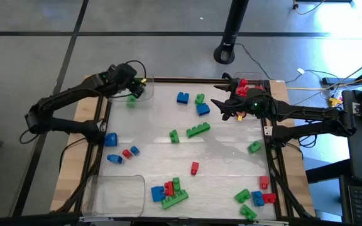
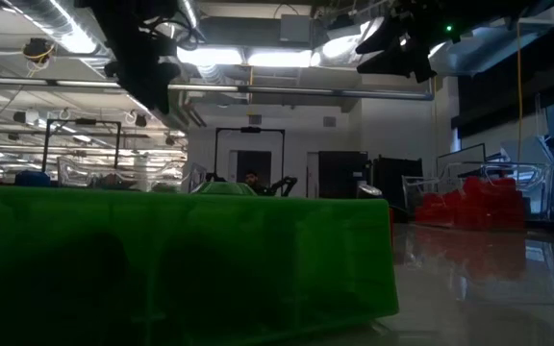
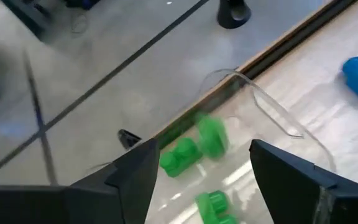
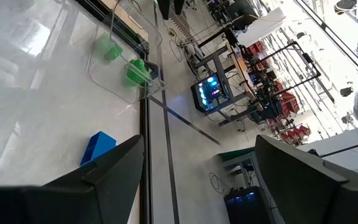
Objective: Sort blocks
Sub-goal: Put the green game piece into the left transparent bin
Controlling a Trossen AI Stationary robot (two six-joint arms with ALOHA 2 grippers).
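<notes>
My left gripper [image 1: 137,90] hangs open over a clear tray [image 3: 272,106] at the table's far left corner. Nothing sits between its fingers [image 3: 135,171]. Below them, green blocks [image 3: 179,155] lie in that tray, and one green block [image 3: 211,135] shows blurred. My right gripper [image 1: 224,110] stands open and bare above the table's far right part, beside a clear tray of red blocks [image 1: 250,85]. Loose red, green and blue blocks lie scattered on the white table, among them a long green one [image 1: 198,130] and a blue one [image 1: 202,109].
A third clear tray [image 1: 115,191] stands at the near left corner. A heap of joined blocks [image 1: 168,191] lies near the front edge, and more [image 1: 256,198] at the near right. A large green block [image 2: 181,259] fills the low view's foreground. A dark frame [image 1: 187,80] edges the table.
</notes>
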